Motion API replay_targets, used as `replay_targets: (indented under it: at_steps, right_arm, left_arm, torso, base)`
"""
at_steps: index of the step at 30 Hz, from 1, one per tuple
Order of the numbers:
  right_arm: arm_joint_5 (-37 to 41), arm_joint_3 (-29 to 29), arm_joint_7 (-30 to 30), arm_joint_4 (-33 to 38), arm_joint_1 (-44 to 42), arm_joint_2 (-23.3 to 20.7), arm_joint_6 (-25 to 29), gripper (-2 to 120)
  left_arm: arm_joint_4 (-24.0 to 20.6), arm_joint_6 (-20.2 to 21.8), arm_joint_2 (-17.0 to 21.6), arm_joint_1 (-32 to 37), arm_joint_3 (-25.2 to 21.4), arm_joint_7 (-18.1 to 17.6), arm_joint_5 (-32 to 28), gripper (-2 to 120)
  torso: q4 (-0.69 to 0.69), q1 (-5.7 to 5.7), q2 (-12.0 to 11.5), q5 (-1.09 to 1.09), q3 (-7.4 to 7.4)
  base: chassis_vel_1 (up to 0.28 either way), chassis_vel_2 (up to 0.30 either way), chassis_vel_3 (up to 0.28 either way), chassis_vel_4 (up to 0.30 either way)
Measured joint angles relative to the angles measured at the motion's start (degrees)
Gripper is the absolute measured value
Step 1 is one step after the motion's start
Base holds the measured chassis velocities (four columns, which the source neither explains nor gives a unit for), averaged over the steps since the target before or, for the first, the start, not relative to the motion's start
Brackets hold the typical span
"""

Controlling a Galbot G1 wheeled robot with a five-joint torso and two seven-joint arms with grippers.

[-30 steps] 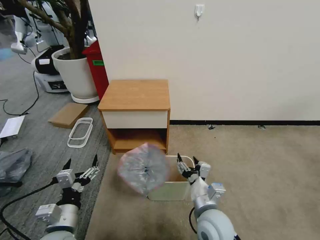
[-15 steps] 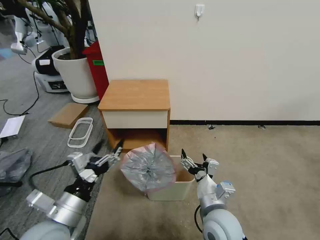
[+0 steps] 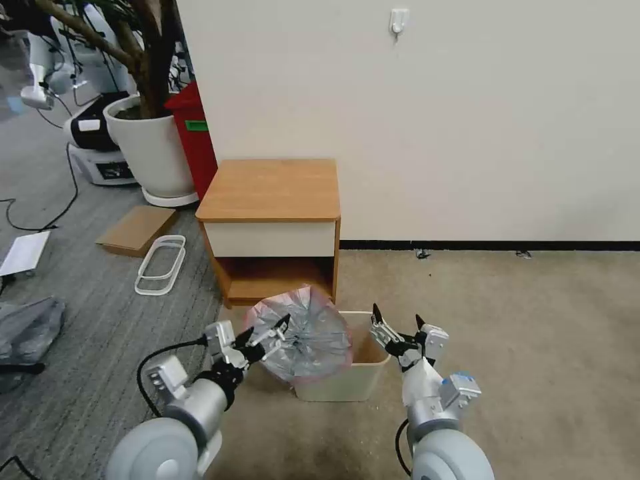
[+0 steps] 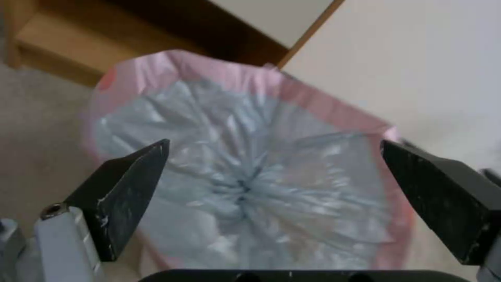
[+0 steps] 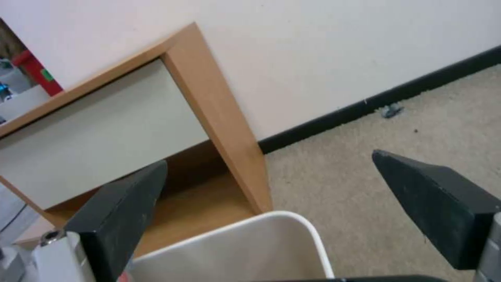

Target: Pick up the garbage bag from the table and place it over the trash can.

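Note:
The garbage bag (image 3: 303, 333), thin grey film with a pink edge, stands puffed up and round over the left end of the cream trash can (image 3: 347, 385). Its gathered bottom faces up toward me. The right part of the can's opening is uncovered. My left gripper (image 3: 268, 328) is open right at the bag's left face. In the left wrist view the bag (image 4: 245, 184) lies between that gripper's spread fingers (image 4: 130, 184). My right gripper (image 3: 398, 317) hovers open just above the can's right rim (image 5: 292, 217). The table (image 3: 270, 190) stands behind the can with a bare top.
The wall and its black baseboard (image 3: 493, 245) are close behind. On the left stand a white plant pot (image 3: 150, 147) and a red bin (image 3: 197, 143). Cardboard (image 3: 137, 230), white frames (image 3: 161, 263) and a dark grey sack (image 3: 27, 330) lie on the floor. Open beige carpet lies to the right.
My left arm has swung in from the far left up to the bag. The right gripper has drifted slightly right. The bag has shifted slightly right over the can's left end.

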Motion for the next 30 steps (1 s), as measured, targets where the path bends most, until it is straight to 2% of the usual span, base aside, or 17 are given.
replay_targets:
  at_steps: [3,6,8,9,11,17,20,30]
  right_arm:
    - [-0.37,0.03,0.05,-0.52,-0.19,0.69,0.22,100]
    - [-0.41,0.08,0.07,-0.74,-0.21,0.95,0.25,100]
    - [-0.42,0.15,0.1,-0.89,-0.21,1.19,0.27,100]
    - [-0.42,0.15,0.1,-0.89,-0.21,1.19,0.27,100]
    - [-0.42,0.22,0.14,-1.03,-0.16,1.42,0.27,100]
    - [-0.19,0.93,0.36,-1.49,0.11,1.62,0.28,100]
    - [-0.04,1.31,0.53,-2.1,0.31,1.61,0.42,100]
    - [0.25,1.62,1.09,-3.12,0.77,1.78,0.68,100]
  left_arm:
    - [2.27,0.3,0.78,-2.14,1.74,-1.37,3.79,100]
    - [2.72,1.32,1.47,-3.75,2.66,-2.74,4.25,100]
    - [2.82,3.5,2.5,-5.66,3.67,-5.37,2.87,100]
    - [2.82,3.5,2.5,-5.66,3.67,-5.37,2.87,100]
    - [3.13,5.23,3.89,-7.83,4.88,-8.34,1.49,100]
    - [3.49,7.86,6.92,-10.27,6.13,-11.92,-0.83,98]
    - [3.58,9.68,8.3,-12.09,7.09,-15.29,-3.92,94]
    - [5.55,12.84,9.24,-15.82,10.45,-21.71,-6.29,81]
  torso:
    - [0.0,0.0,0.0,0.0,0.0]
    - [0.01,0.0,0.0,0.0,0.0]
    - [0.0,0.0,0.0,0.0,0.0]
    - [0.0,0.0,0.0,0.0,0.0]
    - [0.0,0.0,0.0,-0.01,0.0]
    - [0.01,0.0,0.0,0.0,0.0]
    - [0.0,0.0,0.0,0.0,0.0]
    - [0.01,0.0,0.0,0.0,0.0]
  base:
    - [0.0,0.0,0.0,0.0]
    - [0.0,0.0,0.0,0.0]
    - [0.0,0.0,0.0,0.0]
    - [0.0,0.0,0.0,0.0]
    - [0.0,0.0,0.0,0.0]
    - [0.0,0.0,0.0,0.0]
    - [0.0,0.0,0.0,0.0]
    - [0.0,0.0,0.0,0.0]
